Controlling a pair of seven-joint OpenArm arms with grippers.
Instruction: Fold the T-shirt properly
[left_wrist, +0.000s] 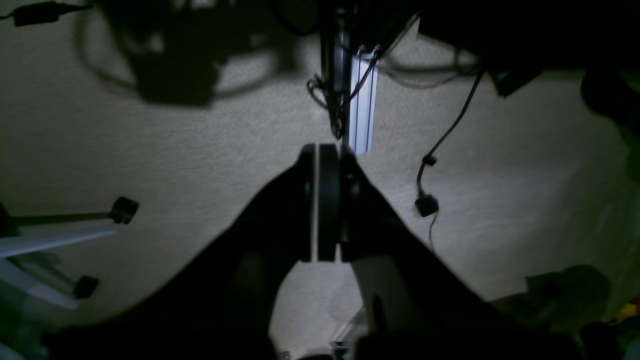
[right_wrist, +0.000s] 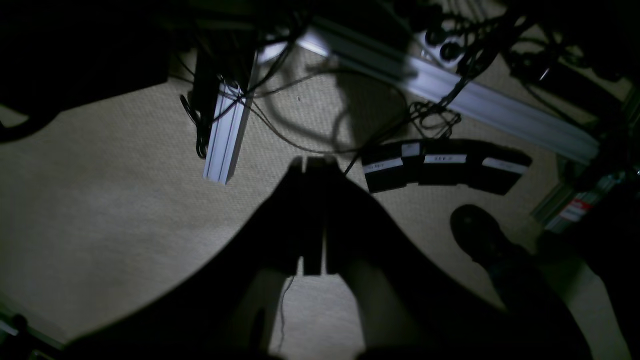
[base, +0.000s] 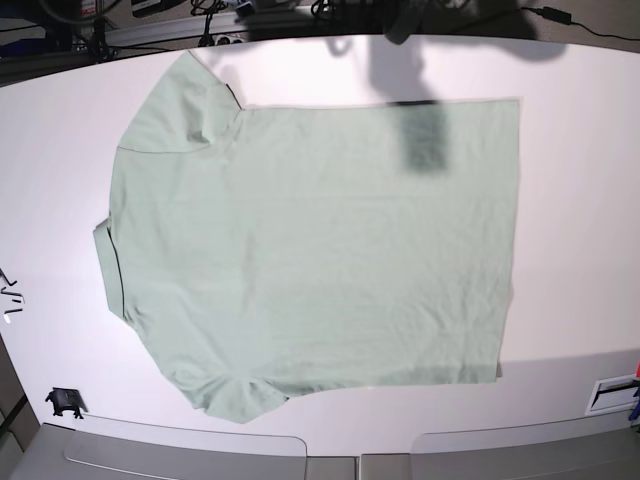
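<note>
Only base: T-shirt (base: 310, 240) flat.

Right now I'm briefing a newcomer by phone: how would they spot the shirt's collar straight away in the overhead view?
Start from the white table; the pale mint-green T-shirt lies spread flat across it. Follow the shirt to its left end, midway between the two sleeves. The collar is there, the only edge lined with thin dark trim.

White tabletop (base: 580, 200); small black clip (base: 64, 402) at near left corner. Beige carpeted floor (left_wrist: 150, 160); aluminium profile (left_wrist: 364, 100), black cables (left_wrist: 440, 145), labelled black boxes (right_wrist: 442, 165), dark shoe (right_wrist: 477, 232).
</note>
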